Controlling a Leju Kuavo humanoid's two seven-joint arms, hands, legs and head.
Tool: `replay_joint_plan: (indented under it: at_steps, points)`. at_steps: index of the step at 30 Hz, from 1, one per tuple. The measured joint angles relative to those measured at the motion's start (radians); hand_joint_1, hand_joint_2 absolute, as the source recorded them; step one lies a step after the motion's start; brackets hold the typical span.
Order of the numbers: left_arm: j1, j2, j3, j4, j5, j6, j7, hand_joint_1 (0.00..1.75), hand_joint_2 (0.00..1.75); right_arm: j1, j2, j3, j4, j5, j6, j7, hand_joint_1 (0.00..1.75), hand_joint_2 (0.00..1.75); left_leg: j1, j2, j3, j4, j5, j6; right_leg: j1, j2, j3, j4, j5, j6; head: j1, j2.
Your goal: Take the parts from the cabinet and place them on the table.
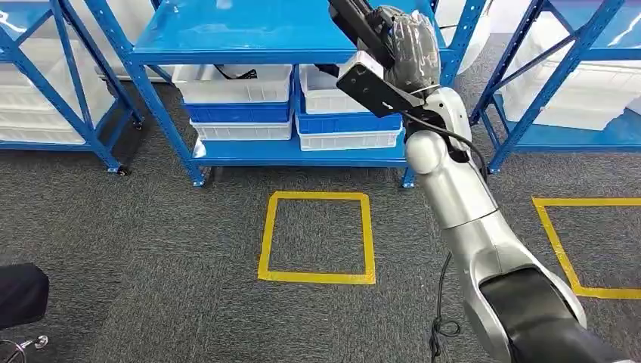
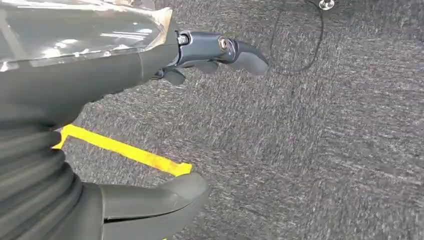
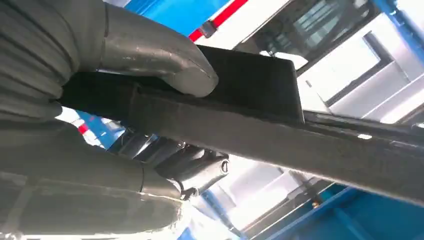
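Note:
My right hand [image 1: 412,45] is raised in front of the blue cabinet [image 1: 249,34], level with its upper shelf. It grips a long black flat part [image 1: 355,19] that sticks out up and to the left. In the right wrist view the thumb [image 3: 165,65] presses on the black part [image 3: 280,130] while the darker fingers [image 3: 190,167] curl under it. My left hand [image 2: 90,85] hangs over grey carpet, fingers [image 2: 225,50] and thumb [image 2: 155,200] apart with nothing between them.
White bins [image 1: 234,83] and blue bins [image 1: 238,112] are stacked on the cabinet's lower shelf. More blue racks stand at left [image 1: 68,91] and right [image 1: 559,68]. Yellow tape squares [image 1: 317,236] mark the carpet. A black stool [image 1: 19,295] sits at lower left.

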Motion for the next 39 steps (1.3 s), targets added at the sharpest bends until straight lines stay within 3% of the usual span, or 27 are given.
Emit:
replay_joint_plan:
  at_steps: [1,2,4,6,7,8,9,11,12,13,16,17,18,19,21,22,23,24,26,27,29,31,32,34,37,38,39]
  points:
    - [0.002,0.000,0.000,0.000,0.000,0.000,0.000,0.00,1.75,0.001,0.000,0.000,0.002,0.000,-0.001,0.000,1.75,1.75,0.001,0.000,-0.001,-0.002,0.006,-0.005,0.000,0.000,-0.002,0.001,0.005,-0.008,0.000,0.000]
    - [0.002,0.001,0.001,0.000,0.000,0.000,0.000,0.00,1.75,-0.001,0.000,0.000,0.004,0.000,-0.001,0.000,1.75,1.75,0.005,0.000,-0.008,0.003,0.000,-0.008,-0.012,0.000,-0.004,-0.002,0.014,-0.021,0.001,0.000]
    - [0.001,0.000,0.001,0.000,0.000,0.000,-0.001,0.00,1.75,-0.001,0.003,0.002,0.005,0.000,-0.001,0.000,1.75,1.75,0.008,0.000,-0.038,0.087,-0.079,-0.021,-0.010,-0.002,-0.015,-0.002,0.025,-0.038,-0.001,0.000]
    - [0.001,0.001,0.001,0.000,0.000,0.000,-0.001,0.00,1.75,0.000,0.005,0.002,0.008,0.000,-0.003,0.000,1.75,1.75,0.009,0.000,-0.094,0.242,-0.162,-0.028,-0.006,-0.002,-0.027,-0.001,0.033,-0.044,-0.002,0.000]
    - [0.001,0.001,0.002,0.000,0.000,0.000,-0.001,0.00,1.75,0.002,0.007,0.002,0.011,0.000,-0.003,0.000,1.75,1.75,0.009,0.000,-0.113,0.303,-0.185,-0.029,-0.004,-0.002,-0.034,-0.001,0.039,-0.045,-0.002,0.000]
    - [0.001,0.001,0.003,0.000,0.001,0.000,-0.001,0.00,1.75,0.003,0.008,0.004,0.014,0.000,-0.004,0.000,1.75,1.75,0.009,0.000,-0.106,0.307,-0.180,-0.027,-0.002,-0.002,-0.040,-0.001,0.044,-0.044,-0.002,0.000]
    - [0.001,0.001,0.005,0.000,0.001,0.000,-0.001,0.00,1.75,0.003,0.008,0.005,0.016,0.001,-0.004,-0.001,1.75,1.75,0.008,-0.001,-0.077,0.268,-0.159,-0.022,0.000,-0.001,-0.045,-0.001,0.047,-0.044,-0.002,0.000]
    - [0.001,0.001,0.010,0.000,0.004,0.000,-0.002,0.00,1.75,0.002,0.010,0.008,0.020,0.008,-0.008,-0.001,1.75,1.75,0.005,-0.003,0.031,0.104,-0.097,-0.003,0.004,-0.001,-0.048,-0.001,0.053,-0.041,-0.002,0.000]
    - [0.000,0.003,0.011,0.000,0.004,0.001,-0.002,0.00,1.75,0.001,0.012,0.008,0.020,0.015,-0.012,-0.001,1.75,1.75,0.000,-0.006,0.077,0.027,-0.089,0.010,0.005,-0.001,-0.048,-0.001,0.054,-0.039,-0.001,0.000]
    - [-0.001,0.006,0.013,0.000,0.004,0.001,-0.004,0.00,1.75,-0.004,0.013,0.008,0.023,0.021,-0.019,-0.001,1.75,1.75,-0.003,-0.004,0.086,0.013,-0.098,0.017,0.013,-0.001,-0.053,0.000,0.058,-0.032,0.000,0.000]
    - [0.000,0.008,0.019,0.000,0.006,0.003,-0.007,0.00,1.75,-0.009,0.020,0.013,0.034,0.030,-0.024,-0.001,1.75,1.75,-0.013,-0.004,0.080,0.011,-0.090,0.025,0.004,-0.005,-0.055,-0.005,0.067,-0.019,-0.002,0.000]
    - [0.000,0.007,0.019,0.000,0.006,0.003,-0.007,0.00,1.75,-0.010,0.022,0.014,0.037,0.035,-0.026,-0.001,1.75,1.75,-0.008,-0.003,0.085,-0.012,-0.074,0.032,0.014,-0.004,-0.057,-0.008,0.070,-0.011,-0.001,0.000]
    - [-0.001,0.006,0.019,0.000,0.006,0.003,-0.007,0.00,1.75,-0.012,0.021,0.014,0.040,0.038,-0.029,-0.001,1.75,1.75,-0.002,0.002,0.089,-0.026,-0.062,0.031,0.009,-0.007,-0.072,0.008,0.055,-0.011,0.000,0.000]
    - [-0.001,0.006,0.019,0.000,0.006,0.003,-0.007,0.00,1.75,-0.017,0.021,0.014,0.044,0.040,-0.032,-0.001,1.75,1.75,-0.002,0.001,0.084,-0.031,-0.055,0.041,0.010,-0.006,-0.091,0.048,0.026,-0.018,0.003,0.000]
    - [-0.001,0.005,0.020,0.000,0.006,0.003,-0.007,0.00,1.75,-0.016,0.023,0.015,0.051,0.043,-0.039,-0.001,1.75,1.75,-0.002,0.002,0.072,-0.030,-0.048,0.042,0.007,-0.007,-0.161,0.215,-0.049,-0.024,0.002,0.000]
    - [-0.001,0.004,0.020,0.000,0.006,0.003,-0.007,0.00,1.75,-0.011,0.022,0.016,0.055,0.043,-0.039,-0.001,1.75,1.75,-0.002,0.001,0.067,-0.029,-0.045,0.041,0.006,-0.006,-0.188,0.283,-0.071,-0.021,0.002,0.000]
    - [0.000,0.004,0.021,0.000,0.006,0.003,-0.007,0.00,1.75,-0.006,0.023,0.016,0.058,0.043,-0.039,-0.001,1.75,1.75,-0.002,0.000,0.063,-0.029,-0.041,0.040,0.006,-0.006,-0.193,0.305,-0.074,-0.012,0.002,0.000]
    - [0.000,0.003,0.021,0.000,0.006,0.003,-0.007,0.00,1.75,-0.005,0.023,0.016,0.062,0.043,-0.039,-0.001,1.75,1.75,-0.002,-0.002,0.060,-0.028,-0.039,0.037,0.004,-0.007,-0.170,0.274,-0.061,-0.002,0.003,0.000]
    - [0.000,0.000,0.023,0.000,0.006,0.003,-0.007,0.00,1.75,-0.005,0.024,0.016,0.066,0.043,-0.040,-0.001,1.75,1.75,0.000,-0.006,0.055,-0.020,-0.037,0.032,-0.003,-0.007,-0.063,0.090,0.002,0.020,0.002,0.000]
    - [0.000,0.000,0.023,0.000,0.006,0.003,-0.007,0.00,1.75,-0.007,0.024,0.016,0.066,0.043,-0.040,-0.001,1.75,1.75,0.000,-0.006,0.050,-0.011,-0.039,0.029,-0.008,-0.007,-0.014,-0.003,0.022,0.025,0.003,0.000]
    - [-0.001,0.001,0.024,0.000,0.006,0.004,-0.007,0.00,1.75,-0.009,0.030,0.018,0.068,0.043,-0.042,-0.002,1.75,1.75,-0.006,-0.007,0.037,0.000,-0.037,0.016,0.000,-0.001,-0.018,-0.008,0.025,0.001,0.000,0.000]
    - [0.001,0.001,0.024,0.000,0.006,0.004,-0.007,0.00,1.75,-0.008,0.029,0.018,0.071,0.043,-0.044,-0.002,1.75,1.75,-0.003,-0.009,0.032,-0.004,-0.027,0.003,0.005,-0.002,-0.024,-0.002,0.030,-0.009,0.001,0.000]
    - [0.002,0.001,0.024,0.000,0.006,0.004,-0.007,0.00,1.75,-0.009,0.030,0.018,0.072,0.043,-0.044,-0.002,1.75,1.75,-0.003,-0.011,0.028,-0.003,-0.025,0.000,-0.003,-0.004,-0.024,-0.005,0.035,-0.017,0.001,0.000]
    - [0.002,0.001,0.024,0.000,0.006,0.005,-0.007,0.00,1.75,-0.011,0.035,0.019,0.072,0.043,-0.044,-0.003,1.75,1.75,0.003,-0.008,0.005,0.050,-0.076,-0.014,-0.010,-0.008,-0.028,-0.008,0.044,-0.031,-0.001,0.000]
    - [0.003,0.003,0.028,0.000,0.009,0.006,-0.007,0.00,1.75,-0.011,0.046,0.020,0.080,0.050,-0.048,-0.010,1.75,1.75,0.009,-0.007,-0.097,0.285,-0.189,-0.030,-0.007,-0.016,-0.039,-0.008,0.050,-0.040,-0.001,0.000]
    - [0.004,0.003,0.030,0.000,0.010,0.006,-0.006,0.00,1.75,-0.010,0.050,0.021,0.083,0.052,-0.049,-0.012,1.75,1.75,0.010,-0.007,-0.112,0.320,-0.195,-0.031,-0.007,-0.021,-0.043,-0.007,0.052,-0.043,-0.001,0.000]
    - [0.004,0.003,0.035,0.000,0.010,0.006,-0.006,0.00,1.75,-0.010,0.053,0.023,0.088,0.052,-0.051,-0.017,1.75,1.75,0.010,-0.006,-0.101,0.304,-0.179,-0.030,-0.006,-0.026,-0.044,-0.007,0.052,-0.042,-0.001,0.000]
